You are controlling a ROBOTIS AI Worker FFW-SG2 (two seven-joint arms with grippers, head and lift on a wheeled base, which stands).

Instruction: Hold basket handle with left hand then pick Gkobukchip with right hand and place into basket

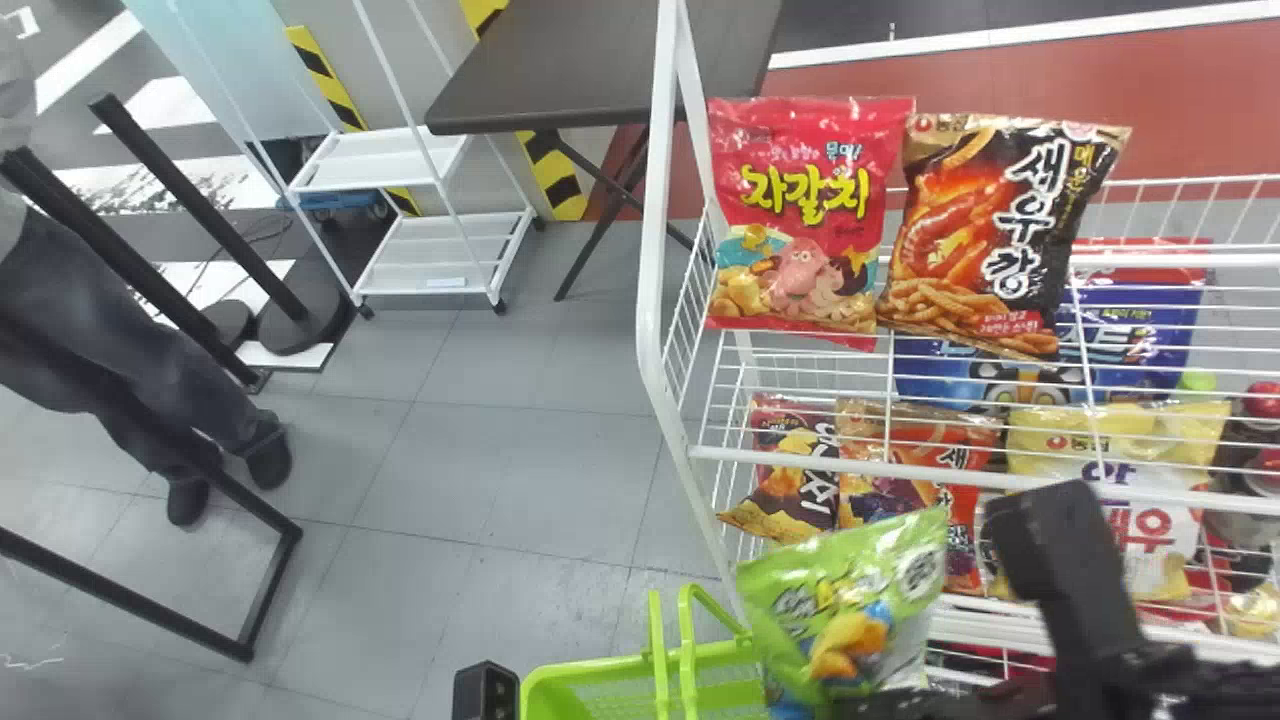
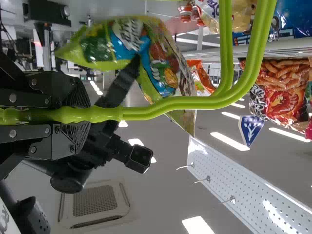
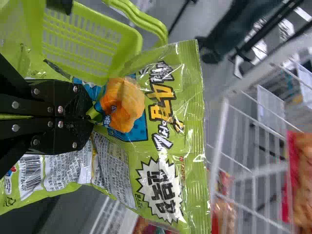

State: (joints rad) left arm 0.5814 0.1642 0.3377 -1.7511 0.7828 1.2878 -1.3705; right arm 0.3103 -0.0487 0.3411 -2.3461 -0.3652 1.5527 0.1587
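Fingers on the right gripper (image 1: 860, 705) were pinched tight on a fold of the Gkobukchip (image 1: 850, 600), so the bag sat right at the tips and spread past them, up by the basket's (image 1: 580, 673) right edge. Left gripper (image 2: 73, 114) was clamped round the basket handle (image 2: 170, 103) too.

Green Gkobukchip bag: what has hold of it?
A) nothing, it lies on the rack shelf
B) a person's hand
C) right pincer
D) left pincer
C: the right pincer is clamped on the Gkobukchip bag, while the left pincer grips the basket handle.
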